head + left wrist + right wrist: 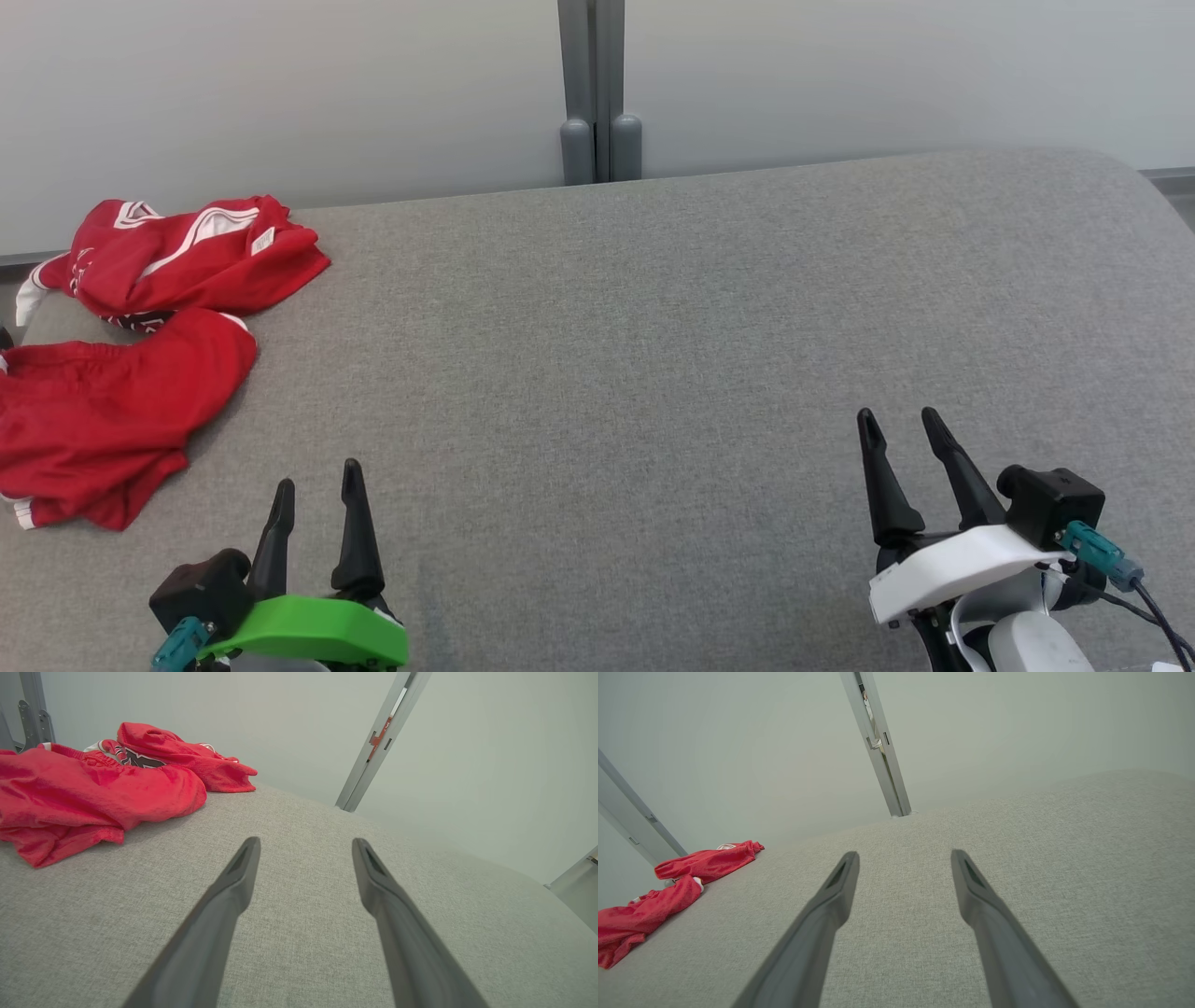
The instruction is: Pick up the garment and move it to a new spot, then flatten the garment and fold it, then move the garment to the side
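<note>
Count, head view:
- 2 crumpled red fabric garments with white trim, at the left edge: upper garment and lower garment. They touch; can't tell if they're joined.
- 2 tools: left tool on a green mount at lower left, right tool on a white mount at lower right.
- 2 long dark fingers per tool, 4 total.
- 1 grey fabric-covered desk.
- 2 grey upright posts, side by side at top centre.

Red garment cut off at left edge; its white label print unreadable.
</note>
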Robot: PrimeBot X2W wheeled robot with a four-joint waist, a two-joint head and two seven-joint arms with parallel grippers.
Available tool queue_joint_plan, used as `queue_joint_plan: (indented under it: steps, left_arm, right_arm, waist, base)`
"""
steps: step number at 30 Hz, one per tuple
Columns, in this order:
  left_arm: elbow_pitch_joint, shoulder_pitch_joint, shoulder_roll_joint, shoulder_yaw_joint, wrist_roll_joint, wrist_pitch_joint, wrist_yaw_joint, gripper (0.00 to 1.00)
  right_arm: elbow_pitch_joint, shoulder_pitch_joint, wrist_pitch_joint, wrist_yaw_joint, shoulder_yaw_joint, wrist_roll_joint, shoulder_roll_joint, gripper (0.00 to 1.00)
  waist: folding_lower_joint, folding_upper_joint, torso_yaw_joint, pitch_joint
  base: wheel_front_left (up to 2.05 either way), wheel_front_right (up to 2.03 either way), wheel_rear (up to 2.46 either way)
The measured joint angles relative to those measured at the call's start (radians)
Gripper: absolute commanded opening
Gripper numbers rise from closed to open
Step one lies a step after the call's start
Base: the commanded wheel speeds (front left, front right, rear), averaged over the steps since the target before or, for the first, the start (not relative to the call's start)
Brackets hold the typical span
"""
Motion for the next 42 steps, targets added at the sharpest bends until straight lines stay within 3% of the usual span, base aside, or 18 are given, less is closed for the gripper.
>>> queue_joint_plan:
  steps: [36,42]
  left_arm:
    - [0.042,0.009,0.003,-0.03,0.198,-0.069,0.035,1.0]
    - [0.05,0.009,0.003,-0.031,0.199,-0.072,0.037,1.0]
  right_arm:
    - [0.016,0.0,-0.069,0.0,0.012,-0.272,-0.003,1.0]
    - [0.02,0.0,-0.071,0.0,0.012,-0.274,-0.003,1.0]
  waist:
    - [0.0,0.0,0.002,0.006]
    - [0.0,0.0,0.001,0.006]
  base:
    - [0.0,0.0,0.0]
    - [0.0,0.0,0.0]
